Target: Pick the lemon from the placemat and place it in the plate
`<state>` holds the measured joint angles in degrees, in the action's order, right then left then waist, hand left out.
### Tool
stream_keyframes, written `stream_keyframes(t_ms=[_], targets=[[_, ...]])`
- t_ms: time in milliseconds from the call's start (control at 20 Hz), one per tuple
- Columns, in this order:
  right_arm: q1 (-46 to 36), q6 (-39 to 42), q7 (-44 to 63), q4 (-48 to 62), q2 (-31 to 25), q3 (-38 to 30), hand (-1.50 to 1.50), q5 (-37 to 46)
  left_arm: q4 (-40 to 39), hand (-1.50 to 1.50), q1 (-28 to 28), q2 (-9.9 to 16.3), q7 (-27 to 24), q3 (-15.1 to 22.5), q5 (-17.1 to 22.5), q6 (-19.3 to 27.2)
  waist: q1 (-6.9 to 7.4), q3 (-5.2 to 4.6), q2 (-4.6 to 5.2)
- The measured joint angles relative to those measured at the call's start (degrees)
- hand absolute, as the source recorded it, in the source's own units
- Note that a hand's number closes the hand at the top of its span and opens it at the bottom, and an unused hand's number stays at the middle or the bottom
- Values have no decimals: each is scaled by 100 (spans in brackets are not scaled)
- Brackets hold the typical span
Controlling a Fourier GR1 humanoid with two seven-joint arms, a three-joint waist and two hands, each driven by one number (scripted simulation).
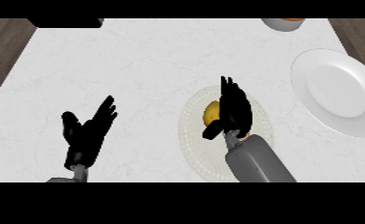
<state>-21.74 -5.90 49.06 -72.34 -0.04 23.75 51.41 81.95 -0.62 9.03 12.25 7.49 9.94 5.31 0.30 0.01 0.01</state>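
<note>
The lemon [211,113] lies on the placemat [191,136], touching the right hand [234,109], whose straight fingers hold nothing yet; light, firm and prone to rolling, it probably wants gripping across its middle, while the left hand [85,132] rests open.

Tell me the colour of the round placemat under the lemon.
Cream-white round placemat, seen in the head view.

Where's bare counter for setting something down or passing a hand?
Bare counter spans the middle, between the resting left hand and the placemat. It is crowded at the right: the right hand is beside the lemon, with the plate close by.
</note>
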Motion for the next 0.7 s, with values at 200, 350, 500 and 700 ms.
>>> stream_keyframes(t_ms=[200,350,500,700], targets=[[-172,-91,-144,429,-18,-8,150,-171,72,0,-173,-126,-77,56,-163,39,5,1,1],[-300,122,-275,735,-5,93,150,-201,38,0,-133,-164,-55,43,-200,42,10,0,3],[-169,90,-447,744,-26,198,150,34,81,0,-99,-169,26,-11,-195,-7,-1,-6,-19],[-125,191,-571,671,-63,117,150,274,87,0,-84,-184,44,-115,-228,-71,-9,-5,-19]])
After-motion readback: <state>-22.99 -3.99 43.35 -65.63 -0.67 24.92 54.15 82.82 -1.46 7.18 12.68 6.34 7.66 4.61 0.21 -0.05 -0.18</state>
